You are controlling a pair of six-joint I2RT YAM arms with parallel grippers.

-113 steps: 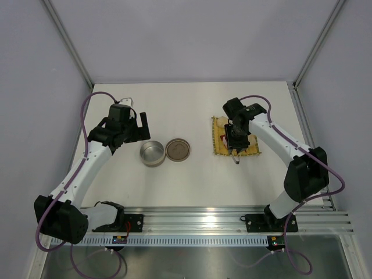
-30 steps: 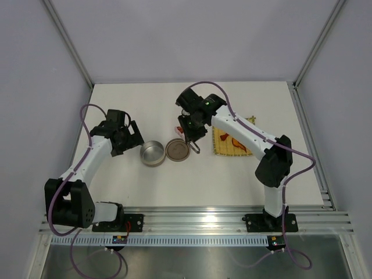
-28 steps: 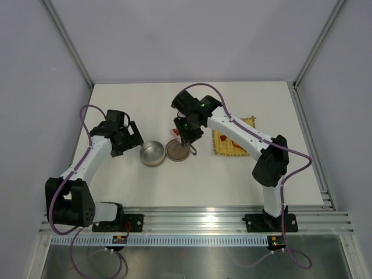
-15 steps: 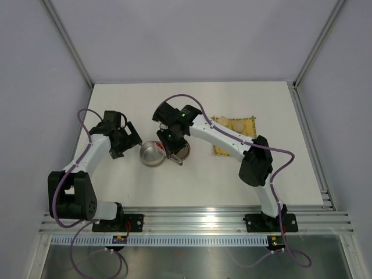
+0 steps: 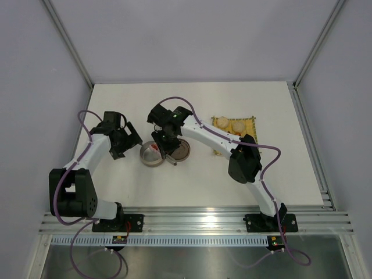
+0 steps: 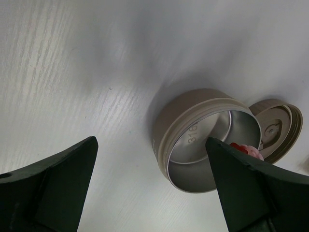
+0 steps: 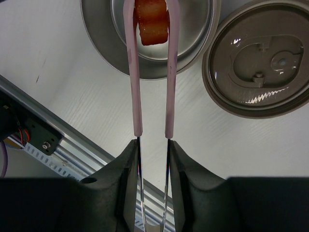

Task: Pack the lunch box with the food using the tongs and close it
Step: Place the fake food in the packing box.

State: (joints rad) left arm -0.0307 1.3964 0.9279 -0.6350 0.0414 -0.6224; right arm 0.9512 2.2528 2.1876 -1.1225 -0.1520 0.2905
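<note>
The lunch box (image 5: 151,157), a round silver tin, stands open on the table with its lid (image 5: 179,150) lying flat to its right. My right gripper (image 7: 153,145) is shut on the tongs (image 7: 131,72). Their tips pinch a red-brown chunk of food (image 7: 151,21) over the inside of the lunch box (image 7: 99,34), with the lid (image 7: 260,63) beside it. Just left of the tin, my left gripper (image 5: 125,143) is open and holds nothing. In its wrist view the lunch box (image 6: 193,130) lies beyond the open fingers (image 6: 58,183), and the red chunk (image 6: 240,148) shows at the rim. Two cream balls (image 5: 229,123) rest on the mat.
A yellow woven mat (image 5: 249,121) lies right of the lid, partly under my right arm. The aluminium rail (image 5: 203,221) runs along the near table edge. Grey walls close in the back and both sides.
My right arm has swung left from the mat, carrying the tongs and the red-brown chunk across the lid to above the tin. The left gripper has stayed open beside the tin.
</note>
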